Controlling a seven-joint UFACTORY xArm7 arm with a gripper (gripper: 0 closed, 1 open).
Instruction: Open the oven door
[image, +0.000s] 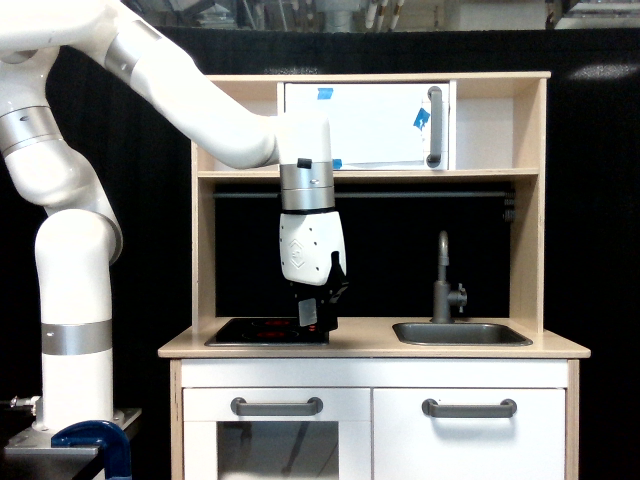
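Task barely begun: gripper low over the countertop, by the right edge of the hob, holding nothing; finger spread impossible to tell from this angle. Behind and well above, on the top shelf, the oven door flat shut, its vertical grey handle untouched near the exterior view's right edge of the panel. Everything left: rising past the shelf lip, reaching the handle, pulling the door out. Open room between countertop and shelf; faucet and sink well apart toward the exterior view's right. Shelf edge directly overhead looking the likeliest snag.
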